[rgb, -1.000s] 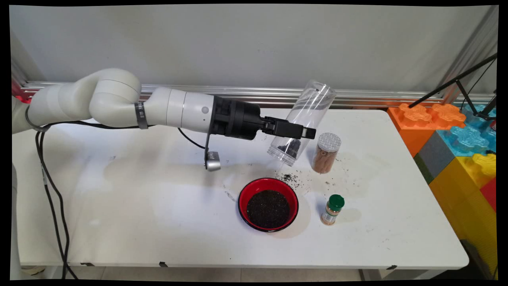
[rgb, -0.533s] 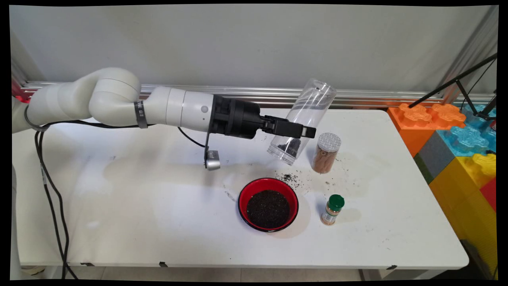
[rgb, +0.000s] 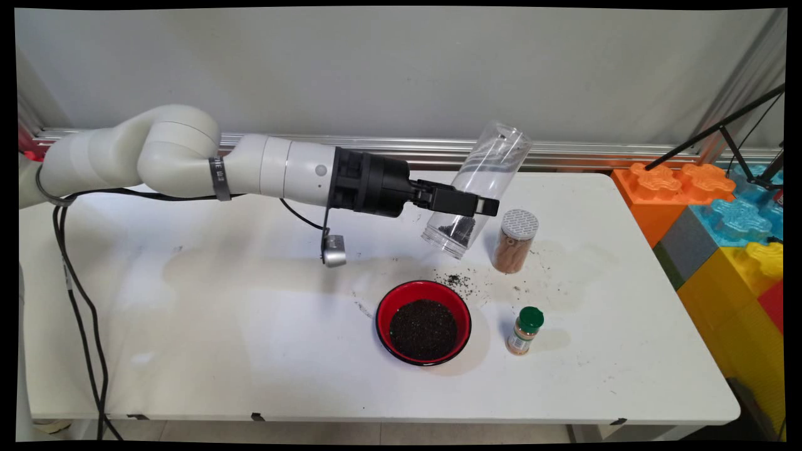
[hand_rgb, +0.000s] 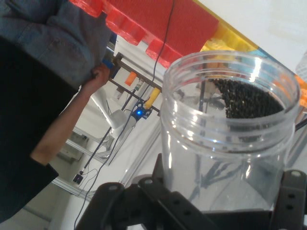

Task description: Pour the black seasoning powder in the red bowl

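Note:
My gripper is shut on a clear plastic jar, held tilted in the air with its open mouth pointing down and to the left. A small heap of black grains lies inside near the mouth. In the hand view the clear plastic jar fills the right half, its threaded rim up and black grains resting against its wall, with my gripper clamped around its body. Below and in front of the jar a red bowl holds dark grains. Loose grains are scattered on the table behind the bowl.
A jar with a white grid lid stands just right of the held jar. A small spice bottle with a green cap stands right of the bowl. Large coloured blocks line the table's right side. A person shows in the hand view.
The arm has lifted slightly, carrying the tilted jar a little upward. The bowl and bottles have not moved.

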You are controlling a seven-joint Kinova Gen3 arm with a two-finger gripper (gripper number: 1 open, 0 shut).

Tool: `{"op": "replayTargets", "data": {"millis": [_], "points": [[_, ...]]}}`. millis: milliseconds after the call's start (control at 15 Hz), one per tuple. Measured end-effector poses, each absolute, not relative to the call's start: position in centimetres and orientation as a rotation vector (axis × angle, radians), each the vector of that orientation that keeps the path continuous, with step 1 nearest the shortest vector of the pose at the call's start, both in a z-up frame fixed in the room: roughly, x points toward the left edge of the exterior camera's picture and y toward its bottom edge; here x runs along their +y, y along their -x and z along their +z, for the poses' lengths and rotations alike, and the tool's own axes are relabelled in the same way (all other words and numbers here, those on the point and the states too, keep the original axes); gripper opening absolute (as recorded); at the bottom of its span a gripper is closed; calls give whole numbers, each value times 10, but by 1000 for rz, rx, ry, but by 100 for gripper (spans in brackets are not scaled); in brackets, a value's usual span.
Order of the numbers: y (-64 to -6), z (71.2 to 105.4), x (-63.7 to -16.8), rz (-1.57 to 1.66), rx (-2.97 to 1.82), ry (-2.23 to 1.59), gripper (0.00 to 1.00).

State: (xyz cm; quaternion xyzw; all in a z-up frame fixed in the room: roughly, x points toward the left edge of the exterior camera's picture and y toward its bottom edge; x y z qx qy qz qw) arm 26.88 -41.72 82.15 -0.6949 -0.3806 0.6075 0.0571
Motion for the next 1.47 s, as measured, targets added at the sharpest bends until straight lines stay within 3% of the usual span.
{"op": "replayTargets", "data": {"millis": [1467], "points": [[-274,828,-413,1853,-1121,2130,0]]}}
